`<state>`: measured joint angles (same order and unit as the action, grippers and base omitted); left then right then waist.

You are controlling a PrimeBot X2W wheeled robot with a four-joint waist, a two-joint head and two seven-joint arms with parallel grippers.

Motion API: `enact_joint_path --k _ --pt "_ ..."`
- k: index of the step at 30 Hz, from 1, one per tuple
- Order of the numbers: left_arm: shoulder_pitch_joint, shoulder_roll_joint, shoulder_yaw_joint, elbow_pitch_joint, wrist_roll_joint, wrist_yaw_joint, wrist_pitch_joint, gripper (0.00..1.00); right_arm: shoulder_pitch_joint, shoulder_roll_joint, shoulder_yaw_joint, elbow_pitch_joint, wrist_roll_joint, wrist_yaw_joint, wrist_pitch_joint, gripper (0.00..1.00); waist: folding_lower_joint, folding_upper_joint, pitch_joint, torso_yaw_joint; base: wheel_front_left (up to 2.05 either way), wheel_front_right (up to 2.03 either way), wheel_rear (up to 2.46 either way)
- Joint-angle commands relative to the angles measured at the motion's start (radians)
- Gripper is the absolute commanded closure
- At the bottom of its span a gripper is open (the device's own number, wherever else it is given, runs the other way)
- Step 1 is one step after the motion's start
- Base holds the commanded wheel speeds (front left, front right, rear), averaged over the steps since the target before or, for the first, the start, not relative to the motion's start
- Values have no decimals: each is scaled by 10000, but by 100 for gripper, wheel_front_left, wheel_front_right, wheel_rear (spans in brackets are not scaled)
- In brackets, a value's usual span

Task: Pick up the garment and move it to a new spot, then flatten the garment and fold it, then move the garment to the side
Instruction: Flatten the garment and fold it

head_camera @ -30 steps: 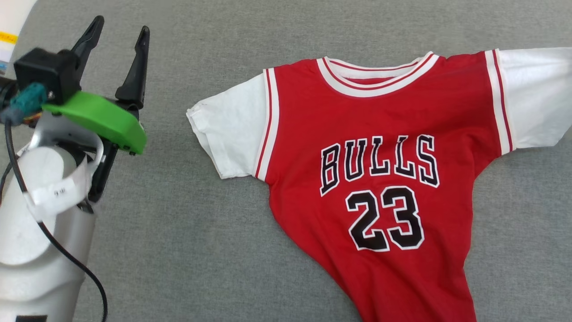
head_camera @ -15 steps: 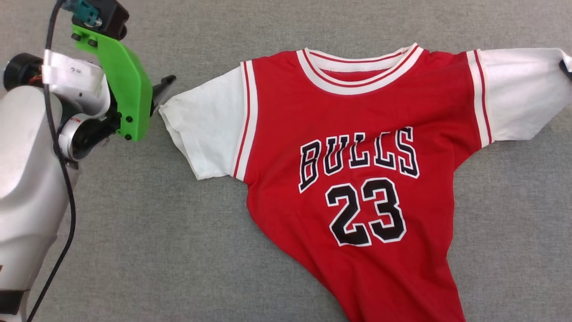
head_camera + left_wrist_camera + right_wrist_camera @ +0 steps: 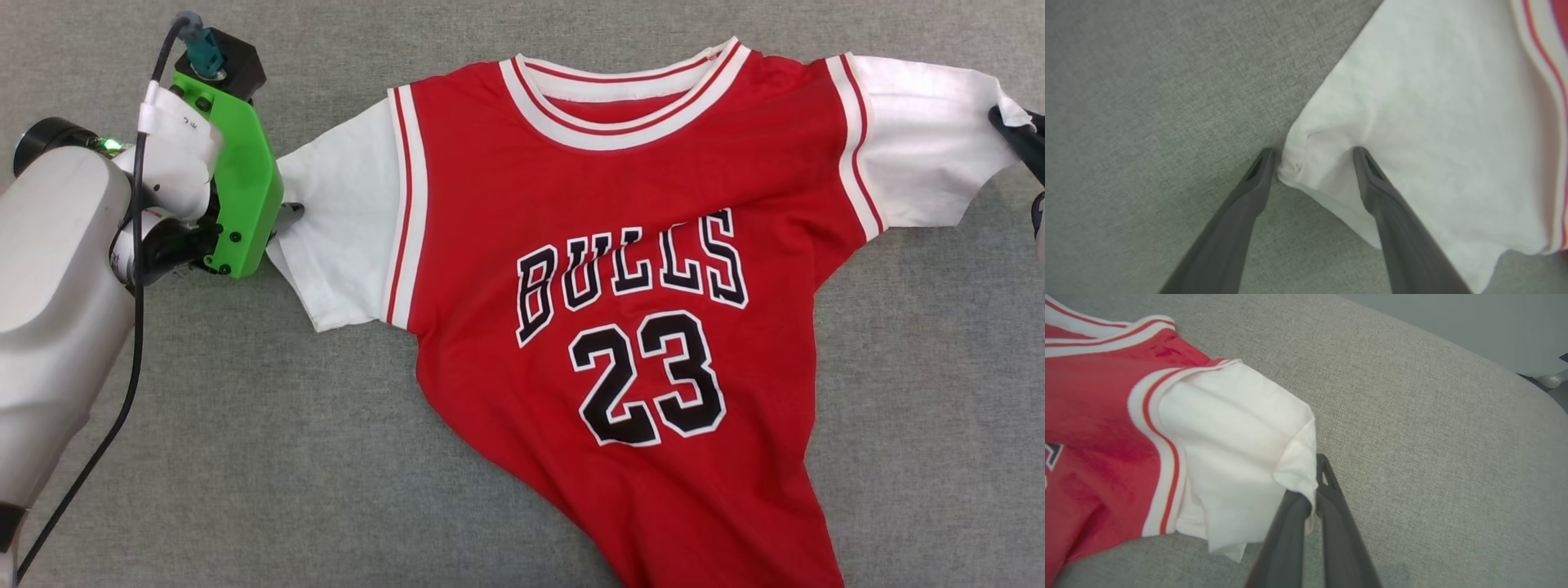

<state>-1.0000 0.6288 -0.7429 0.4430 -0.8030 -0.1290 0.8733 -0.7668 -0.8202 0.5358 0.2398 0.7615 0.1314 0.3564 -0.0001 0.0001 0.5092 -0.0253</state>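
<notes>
Left hand (image 3: pixel 1312 152), newly arrived and spread wide, straddles the left sleeve (image 3: pixel 1412 102) corner of the Bulls jersey (image 3: pixel 620 180); right hand (image 3: pixel 1310 477) clenched on the right sleeve (image 3: pixel 1229 428), so a flattening stretch appears imminent.

Garment (image 3: pixel 620 188) front: "BULLS" above "23" (black, white-outlined); no other legible text.

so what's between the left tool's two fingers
The left tool's open fingers straddle a corner of the garment's white sleeve, lying on the grey surface; the left wrist view shows it.
</notes>
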Motion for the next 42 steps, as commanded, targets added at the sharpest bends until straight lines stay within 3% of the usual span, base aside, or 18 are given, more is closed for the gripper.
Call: enact_joint_path --k 1,2,3,4,9,16,22,33,42 --pt "280 -40 -396 273 -232 -16 81 0 -183 58 26 -4 -57 -7 -17 100 1 -1 51 -40 0 0 0" --pt "304 -44 -534 291 -373 -16 42 5 -193 63 34 12 -49 -7 -26 100 1 -1 54 -38 0 0 0" --pt "308 -33 -665 300 -428 -16 -2 63 -197 63 43 27 -45 -7 -33 100 1 -1 49 -30 0 0 0" --pt "308 -11 -848 300 -494 -16 -49 100 -196 66 61 51 -42 -7 -46 100 1 -1 21 -18 0 0 0" --pt "100 85 -1220 375 -556 -17 -1012 100 -223 95 147 134 -85 -7 -253 100 1 -1 -335 93 0 0 0" --pt "-296 373 -1218 119 -147 -17 -3685 100 -450 127 -55 400 -137 -7 -835 100 1 -1 -1267 257 0 0 0" --pt "-439 673 -1047 -532 207 -13 -5211 100 -379 -23 -445 466 -77 -7 -1226 100 1 -1 -2130 491 0 0 0" --pt "-949 1227 -467 -2491 803 640 -6206 100 -723 -189 -1108 50 -414 -7 -1379 100 1 -1 -3069 526 0 0 0" --pt "-2184 1201 163 -3131 1091 1055 -6492 100 -2139 -283 -1707 -325 -785 -7 -1033 100 1 -1 -2799 476 0 0 0"
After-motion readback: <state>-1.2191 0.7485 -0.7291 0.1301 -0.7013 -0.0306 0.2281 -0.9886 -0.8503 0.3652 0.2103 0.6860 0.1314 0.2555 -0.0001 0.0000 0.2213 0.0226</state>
